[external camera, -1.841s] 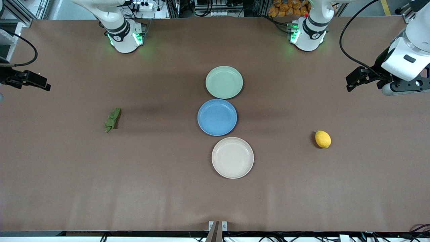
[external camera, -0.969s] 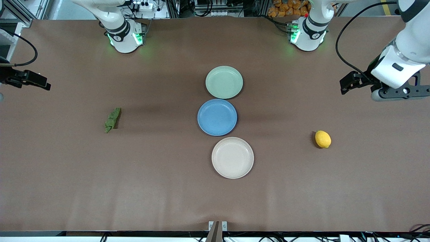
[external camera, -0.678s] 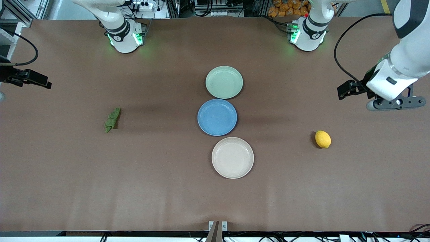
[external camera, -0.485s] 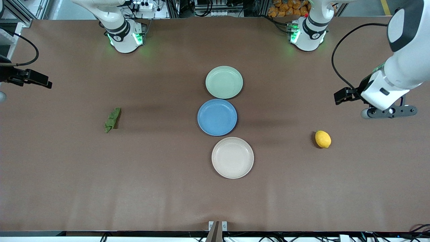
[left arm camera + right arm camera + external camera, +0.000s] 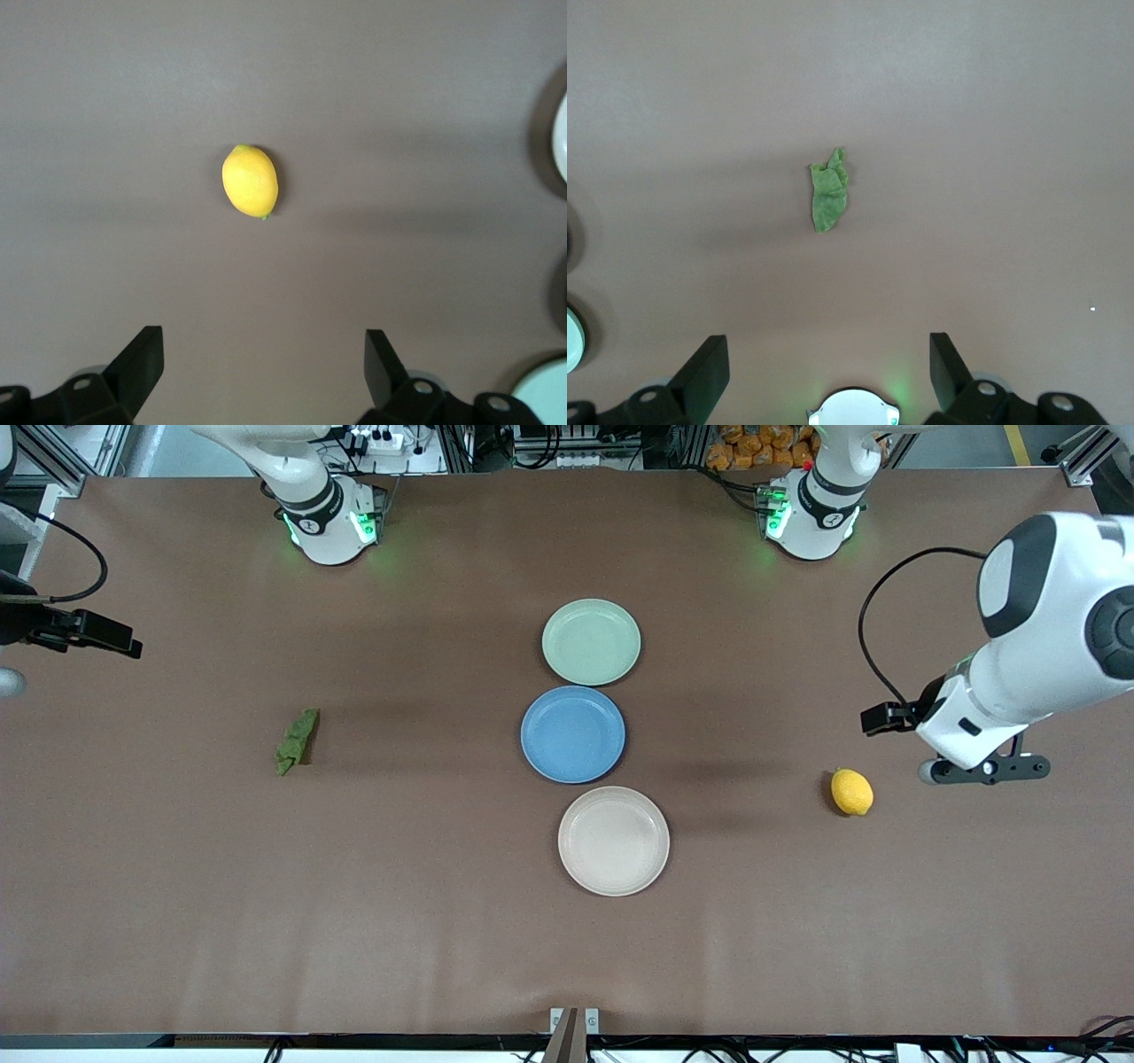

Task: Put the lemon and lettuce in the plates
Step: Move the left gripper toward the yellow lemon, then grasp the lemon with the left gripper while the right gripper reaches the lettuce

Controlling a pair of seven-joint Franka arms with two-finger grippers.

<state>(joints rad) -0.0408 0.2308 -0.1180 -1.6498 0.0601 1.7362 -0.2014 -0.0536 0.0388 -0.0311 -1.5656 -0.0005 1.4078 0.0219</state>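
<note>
The brown tabletop [image 5: 354, 921] carries three plates in a row down its middle: a mint green plate [image 5: 591, 641] farthest from the front camera, a blue plate [image 5: 573, 734] in the middle and a cream plate [image 5: 613, 840] nearest, all empty. The left tool [image 5: 263, 372] hangs high over the tabletop, still well short of the lemon [image 5: 851, 791], its fingers spread wide and holding nothing. To grasp well, I judge it should centre over the lemon and close across the narrow middle. The right tool [image 5: 828, 372], also spread wide and empty, waits at the right arm's end, with the lettuce [image 5: 297, 740] lying flat between it and the plates.
</note>
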